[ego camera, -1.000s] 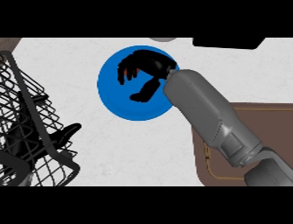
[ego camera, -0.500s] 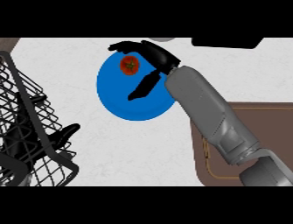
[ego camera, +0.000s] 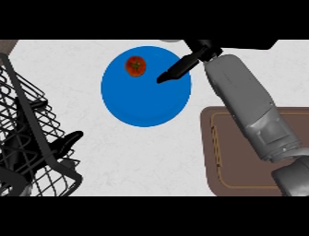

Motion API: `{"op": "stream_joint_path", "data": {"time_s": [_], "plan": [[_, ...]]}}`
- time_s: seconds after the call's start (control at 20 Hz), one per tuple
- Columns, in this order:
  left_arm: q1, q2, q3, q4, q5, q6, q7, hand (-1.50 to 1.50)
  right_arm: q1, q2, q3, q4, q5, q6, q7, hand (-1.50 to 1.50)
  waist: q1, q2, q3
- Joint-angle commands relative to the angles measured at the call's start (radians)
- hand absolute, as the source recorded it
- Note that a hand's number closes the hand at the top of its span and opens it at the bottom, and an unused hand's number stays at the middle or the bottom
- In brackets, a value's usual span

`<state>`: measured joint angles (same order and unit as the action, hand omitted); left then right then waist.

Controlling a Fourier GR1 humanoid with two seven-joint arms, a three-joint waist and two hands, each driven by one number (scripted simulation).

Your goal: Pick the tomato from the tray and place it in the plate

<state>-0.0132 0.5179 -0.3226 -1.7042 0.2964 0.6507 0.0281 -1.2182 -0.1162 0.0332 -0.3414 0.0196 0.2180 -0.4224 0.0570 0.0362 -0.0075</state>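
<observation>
Here the right hand's fingers [ego camera: 174,71] are straight and released, holding nothing, pointing down-left over the upper right part of the blue plate [ego camera: 146,108]. The right hand [ego camera: 196,51] itself sits at the plate's far right rim, grey forearm running away from the plate toward the lower right. Tomato [ego camera: 135,66]: small, round, red-orange with a dark green stem patch, lying on the plate in its upper left part, apart from the fingertips, not touched. Plate is a flat, smooth, saturated blue disc, no pattern. It rests on a white, faintly speckled worktop [ego camera: 150,156]. Right of the plate, under the forearm, a brown rounded-corner tray [ego camera: 225,152] with a thin lighter inset line; bare surface showing. Left of the plate, a black wire basket [ego camera: 20,115], open grid, tall sides. The left hand [ego camera: 61,142] shows dark just at the basket's near right side, below-left of the plate; cannot tell its finger state. Open worktop lies below the plate and between plate and basket. Plate's far rim is near the worktop's back edge.
</observation>
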Motion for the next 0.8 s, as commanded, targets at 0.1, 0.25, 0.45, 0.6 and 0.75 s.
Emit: {"op": "stream_joint_path", "data": {"time_s": [0.1,0.25,0.45,0.6,0.75], "plan": [[0.024,0.137,-0.079,0.059,-0.092,-0.135,-0.055,0.0,0.004,-0.105,-0.075,0.051,-0.061,0.118,-0.071,-1.5,0.015,0.023,0.01],[0.007,0.121,-0.081,0.065,-0.093,-0.127,-0.055,0.0,0.004,-0.178,-0.082,0.058,-0.06,0.191,-0.123,-1.5,0.011,0.03,0.011],[0.002,0.124,-0.085,0.056,-0.102,-0.118,-0.045,0.0,0.028,-0.227,-0.066,0.076,-0.034,0.239,-0.196,-1.5,0.023,0.033,0.012],[-0.006,0.134,-0.09,0.055,-0.102,-0.129,-0.041,0.0,-0.004,-0.253,-0.075,0.104,-0.034,0.241,-0.176,-1.5,0.042,0.036,0.012],[-0.029,0.12,-0.107,0.057,-0.113,-0.117,-0.042,0.0,0.013,-0.276,-0.077,0.117,-0.028,0.258,-0.218,-1.5,0.042,0.044,0.013]]}}
